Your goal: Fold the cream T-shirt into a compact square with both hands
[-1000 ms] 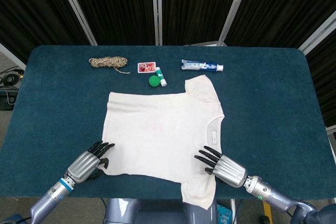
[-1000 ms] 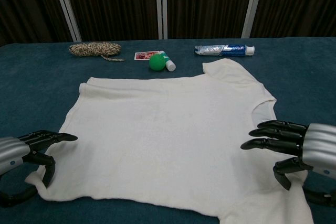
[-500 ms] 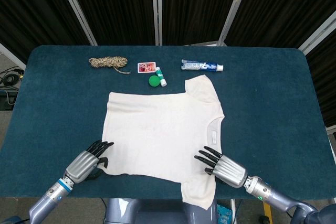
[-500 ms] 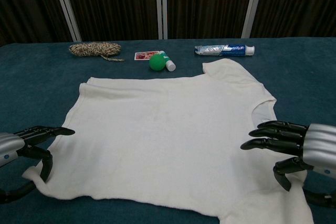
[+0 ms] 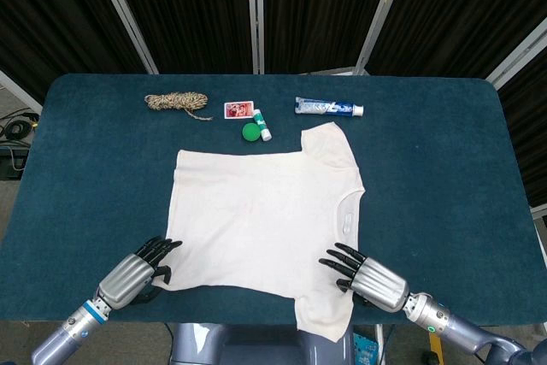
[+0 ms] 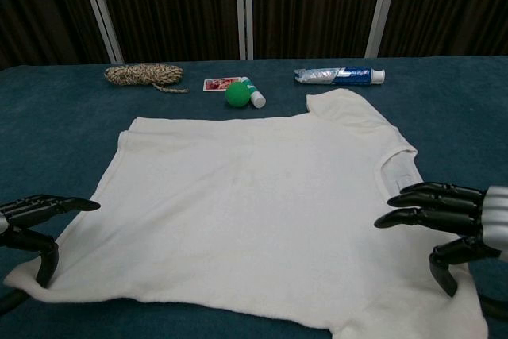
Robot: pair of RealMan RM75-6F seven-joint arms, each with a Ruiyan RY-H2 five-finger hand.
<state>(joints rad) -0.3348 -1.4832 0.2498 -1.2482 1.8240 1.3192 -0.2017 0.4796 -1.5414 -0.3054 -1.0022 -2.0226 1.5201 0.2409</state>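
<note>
The cream T-shirt [image 5: 256, 211] lies flat on the blue table, collar to the right and hem to the left. My left hand [image 5: 132, 271] is at the shirt's near-left hem corner; in the chest view the left hand [image 6: 32, 220] has its fingers over the cloth and its thumb under it, pinching the corner. My right hand [image 5: 367, 275] is at the near sleeve and shoulder. The chest view shows the right hand [image 6: 452, 220] with fingers stretched over the T-shirt [image 6: 246, 196] and its thumb curled under the edge, gripping it.
Along the far side lie a coil of rope [image 5: 177, 103], a small card [image 5: 238, 109], a green ball [image 5: 250, 132] with a white tube [image 5: 263, 126] beside it, and a toothpaste tube [image 5: 328, 108]. The near sleeve hangs over the table's front edge [image 5: 256, 318].
Both hands have drawn back toward the near edge. The shirt's near-left corner and near sleeve have been pulled along with them, stretching the cloth slightly.
</note>
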